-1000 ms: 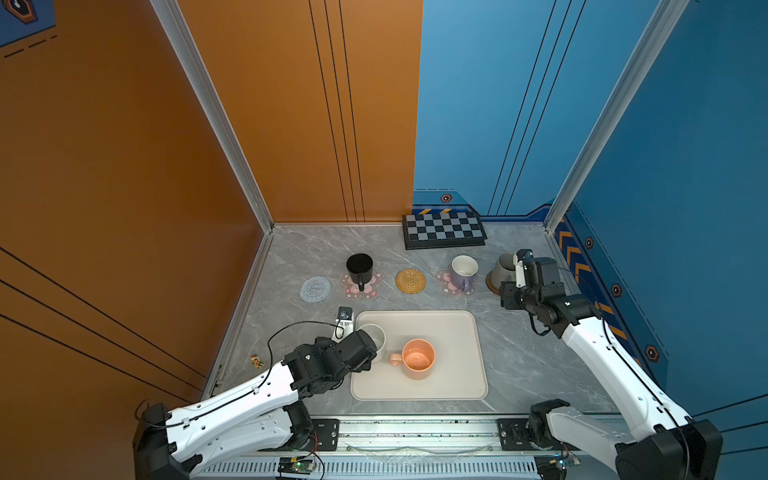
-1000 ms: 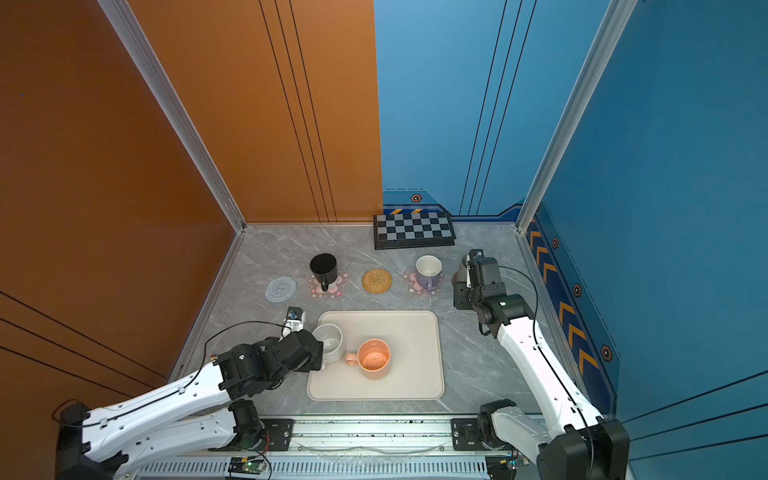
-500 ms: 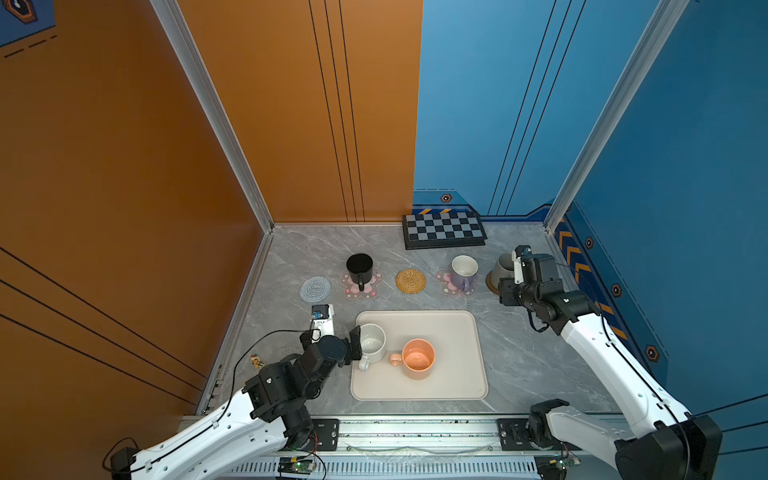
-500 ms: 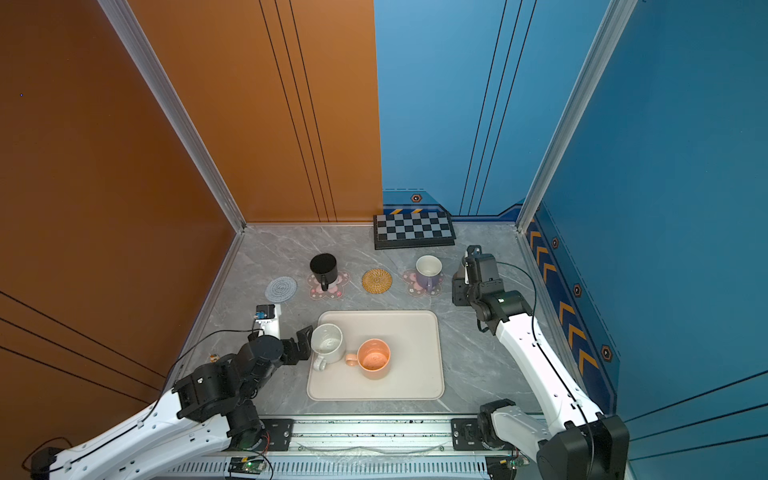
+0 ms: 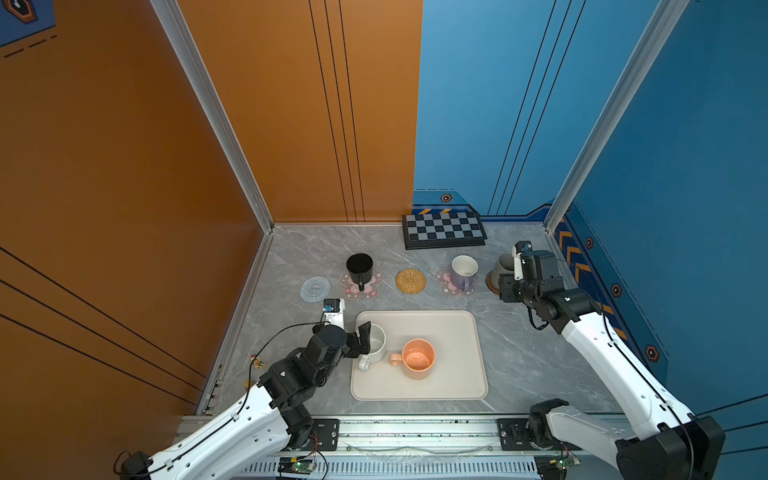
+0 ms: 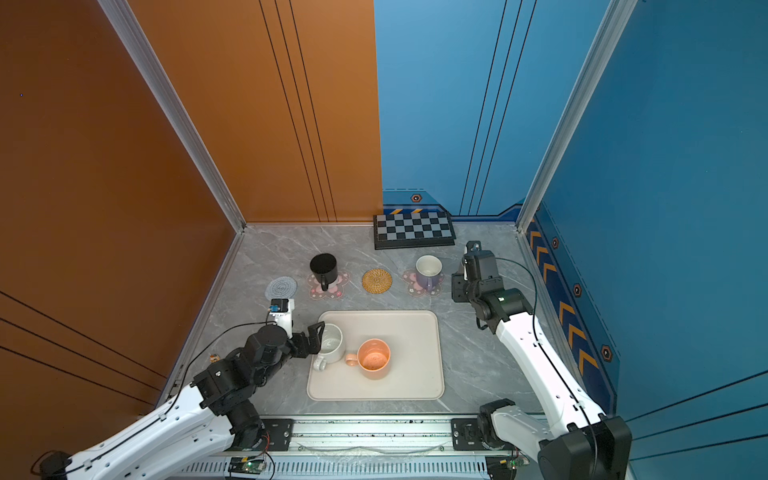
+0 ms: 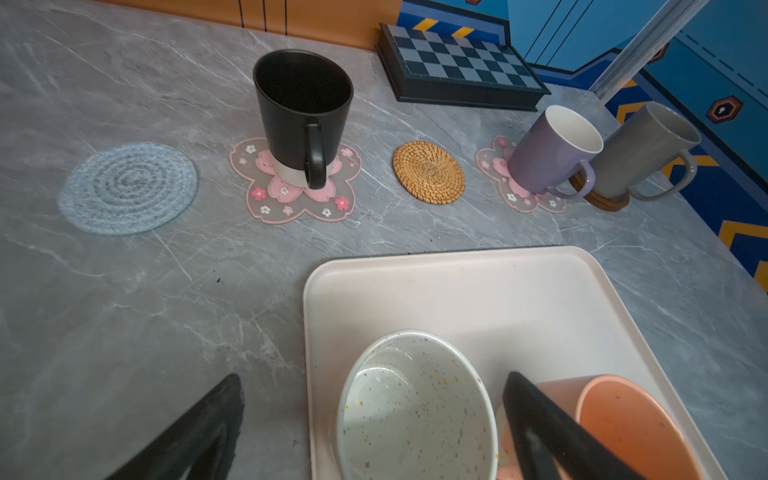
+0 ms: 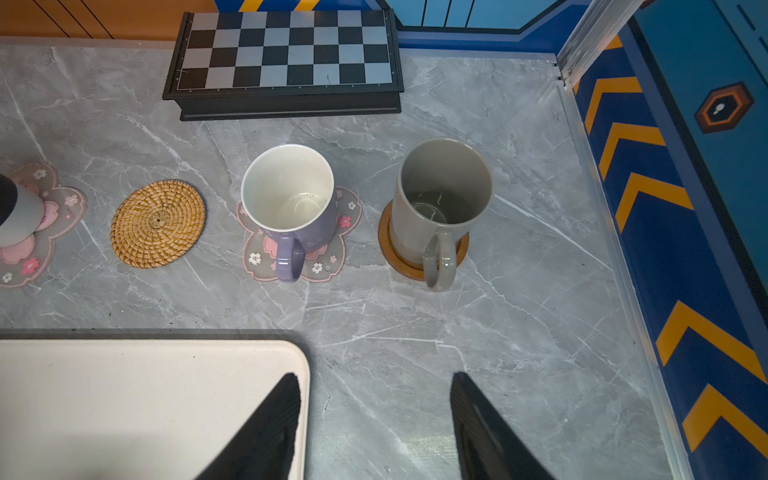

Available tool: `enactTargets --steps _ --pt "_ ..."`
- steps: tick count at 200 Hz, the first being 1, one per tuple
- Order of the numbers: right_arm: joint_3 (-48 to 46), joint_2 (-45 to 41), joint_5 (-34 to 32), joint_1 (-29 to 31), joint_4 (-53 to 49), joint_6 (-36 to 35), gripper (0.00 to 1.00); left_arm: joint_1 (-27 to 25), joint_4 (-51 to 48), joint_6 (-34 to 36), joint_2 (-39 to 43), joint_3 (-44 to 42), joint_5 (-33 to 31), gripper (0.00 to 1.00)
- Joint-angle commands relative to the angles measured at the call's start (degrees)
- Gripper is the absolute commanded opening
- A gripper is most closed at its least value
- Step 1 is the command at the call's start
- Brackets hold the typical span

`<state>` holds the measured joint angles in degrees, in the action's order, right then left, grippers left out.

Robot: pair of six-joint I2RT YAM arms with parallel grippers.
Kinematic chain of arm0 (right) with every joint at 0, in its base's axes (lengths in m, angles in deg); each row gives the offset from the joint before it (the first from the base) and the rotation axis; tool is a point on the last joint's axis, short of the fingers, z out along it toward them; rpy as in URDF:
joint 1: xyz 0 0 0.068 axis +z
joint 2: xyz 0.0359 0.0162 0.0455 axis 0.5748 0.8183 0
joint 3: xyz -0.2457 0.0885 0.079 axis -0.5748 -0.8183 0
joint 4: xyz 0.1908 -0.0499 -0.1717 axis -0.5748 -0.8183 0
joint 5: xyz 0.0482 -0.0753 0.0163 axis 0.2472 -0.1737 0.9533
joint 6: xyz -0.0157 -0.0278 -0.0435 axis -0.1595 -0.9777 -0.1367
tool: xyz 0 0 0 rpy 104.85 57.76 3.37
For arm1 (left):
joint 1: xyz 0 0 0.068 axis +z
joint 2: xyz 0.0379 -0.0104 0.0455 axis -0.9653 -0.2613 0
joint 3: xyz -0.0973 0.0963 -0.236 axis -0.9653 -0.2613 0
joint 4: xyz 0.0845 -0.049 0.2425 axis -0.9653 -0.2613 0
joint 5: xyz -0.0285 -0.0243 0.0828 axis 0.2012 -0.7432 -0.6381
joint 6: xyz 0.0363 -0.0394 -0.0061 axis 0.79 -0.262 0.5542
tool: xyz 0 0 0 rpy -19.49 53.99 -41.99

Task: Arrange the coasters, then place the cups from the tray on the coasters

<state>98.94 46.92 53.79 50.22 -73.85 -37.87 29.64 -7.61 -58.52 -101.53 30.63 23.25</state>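
Two remain on the tray (image 7: 457, 291): peach cup (image 7: 623, 428) and speckled cup (image 7: 415, 411), which the left gripper (image 7: 374, 378), jaws apart, has just moved close to; right gripper (image 8: 374, 375) parted, empty.

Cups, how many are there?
5. Black cup on the left pink flower coaster, lavender cup on the right pink flower coaster, grey cup on the wooden coaster; speckled white cup and peach cup on the tray. None seem hidden.

Cream tray (image 6: 419, 332) holding 2 cups, speckled white cup (image 6: 332, 344) beside peach cup (image 6: 374, 360), left gripper (image 6: 319, 340) at the white cup's rim, perhaps touching, black cup (image 6: 323, 268) on pink flower coaster (image 6: 337, 287) beyond
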Motion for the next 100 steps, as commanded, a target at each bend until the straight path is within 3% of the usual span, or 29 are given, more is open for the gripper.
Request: enactTargets --steps 1,33,51,100 --pt "1.2 0.3 -1.8 0.8 -0.8 -0.2 0.6 -0.3 1.2 -1.4 0.4 -0.6 5.4 0.98" --pt "0.2 -0.9 -2.2 1.0 -0.9 -0.4 0.6 -0.5 -3.4 -3.3 1.6 0.5 7.5 1.0" --pt "-0.2 -1.6 -2.2 0.9 -1.0 -0.4 0.6 -1.7 -7.3 -4.8 1.8 1.5 8.1 0.93" --pt "-2.4 -4.6 -2.5 0.9 -1.0 -0.7 0.6 -5.5 -20.5 -8.0 1.6 4.8 6.3 0.9"
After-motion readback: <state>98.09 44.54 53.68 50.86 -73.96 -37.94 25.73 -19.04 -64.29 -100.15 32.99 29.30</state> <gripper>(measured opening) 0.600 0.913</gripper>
